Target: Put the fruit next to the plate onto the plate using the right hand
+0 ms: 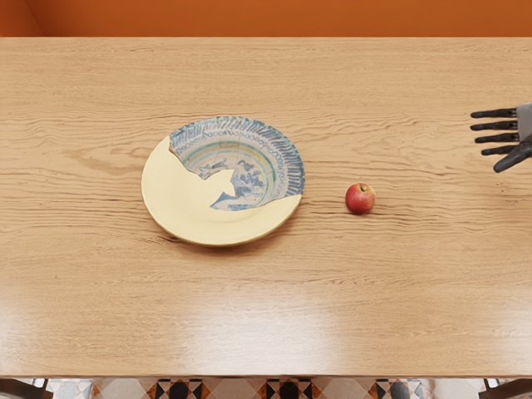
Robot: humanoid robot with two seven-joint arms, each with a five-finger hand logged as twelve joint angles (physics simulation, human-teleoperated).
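Note:
A small red apple (pixel 360 199) lies on the wooden table, just right of the plate (pixel 179 208). The plate is round, cream-yellow with a blue patterned part toward its upper right, and nothing lies on it. My right hand (pixel 499 135) enters at the far right edge, above and well to the right of the apple. Its dark fingers (pixel 492 126) are stretched out toward the left and hold nothing. No left arm shows.
The wooden table (pixel 266 307) fills the view, with an orange wall behind its far edge. Patterned floor and chair parts show below the near edge.

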